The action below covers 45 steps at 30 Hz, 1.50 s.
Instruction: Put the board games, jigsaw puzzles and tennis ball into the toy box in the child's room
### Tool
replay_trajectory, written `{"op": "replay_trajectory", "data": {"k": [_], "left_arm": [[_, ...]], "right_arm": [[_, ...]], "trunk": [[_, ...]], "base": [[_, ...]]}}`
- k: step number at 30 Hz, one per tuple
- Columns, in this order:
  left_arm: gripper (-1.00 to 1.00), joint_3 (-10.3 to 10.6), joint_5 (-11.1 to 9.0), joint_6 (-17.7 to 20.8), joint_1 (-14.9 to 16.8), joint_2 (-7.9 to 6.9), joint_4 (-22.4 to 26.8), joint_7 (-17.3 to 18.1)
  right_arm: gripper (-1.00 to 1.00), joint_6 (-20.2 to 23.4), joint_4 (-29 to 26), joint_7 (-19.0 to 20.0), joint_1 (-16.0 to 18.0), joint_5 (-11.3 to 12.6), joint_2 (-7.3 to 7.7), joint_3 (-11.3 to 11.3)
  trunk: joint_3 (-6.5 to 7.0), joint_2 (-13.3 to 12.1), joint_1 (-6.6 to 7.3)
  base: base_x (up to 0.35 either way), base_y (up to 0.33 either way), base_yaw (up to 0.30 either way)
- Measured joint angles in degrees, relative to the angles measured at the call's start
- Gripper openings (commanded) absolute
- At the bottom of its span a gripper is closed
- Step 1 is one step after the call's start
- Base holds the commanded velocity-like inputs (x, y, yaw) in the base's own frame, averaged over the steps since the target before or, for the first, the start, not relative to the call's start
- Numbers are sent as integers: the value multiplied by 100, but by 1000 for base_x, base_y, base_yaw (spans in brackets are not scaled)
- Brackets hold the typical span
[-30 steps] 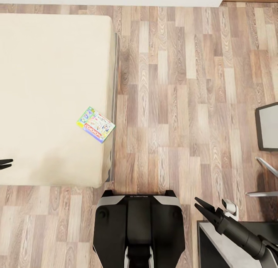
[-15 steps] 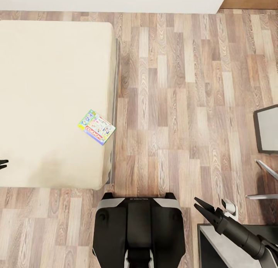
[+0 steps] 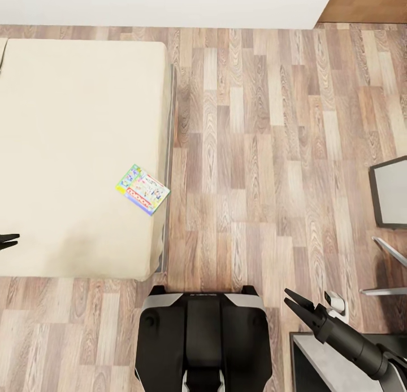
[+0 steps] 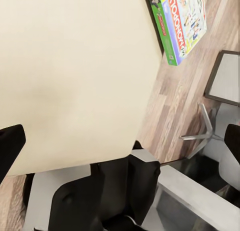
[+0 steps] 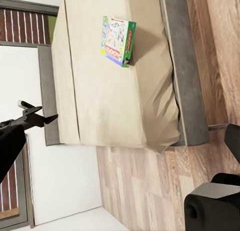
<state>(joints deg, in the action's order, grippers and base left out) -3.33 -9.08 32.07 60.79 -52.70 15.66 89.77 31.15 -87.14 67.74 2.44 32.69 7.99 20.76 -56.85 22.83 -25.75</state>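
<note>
Bed (image 3: pixel 73 143): wide cream mattress, takes up the left of the head view; its near corner overhangs a dark grey base.
Floor (image 3: pixel 260 155): wood planks in mixed brown and grey tones, running from the bed across to the right.
Wall (image 3: pixel 169 5): plain white, along the far edge of the floor.
Chair (image 3: pixel 389 200): grey seat at the right edge, with thin metal legs (image 3: pixel 390 268) just below it.
Table (image 3: pixel 316 358): dark-edged grey top at the lower right corner.

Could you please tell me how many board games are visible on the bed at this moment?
1: a board game lies flat near the bed's edge by the wood floor. The bed extends beyond the head view, so another may be hidden.
</note>
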Motion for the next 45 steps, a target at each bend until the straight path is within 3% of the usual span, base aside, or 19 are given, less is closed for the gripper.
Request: {"op": "replay_trajectory", "data": {"k": [18, 45], "left_arm": [[100, 26, -2, -107, 0, 155, -223, -2], [100, 52, 2, -236, -4, 248, -473, -3]], "right_arm": [[100, 0, 5, -4, 0, -16, 0, 5], [100, -1, 19, 3, -8, -26, 24, 38]], "trunk": [[168, 0, 0], [421, 0, 0]], "base": [[0, 0, 0], [0, 0, 0]]}}
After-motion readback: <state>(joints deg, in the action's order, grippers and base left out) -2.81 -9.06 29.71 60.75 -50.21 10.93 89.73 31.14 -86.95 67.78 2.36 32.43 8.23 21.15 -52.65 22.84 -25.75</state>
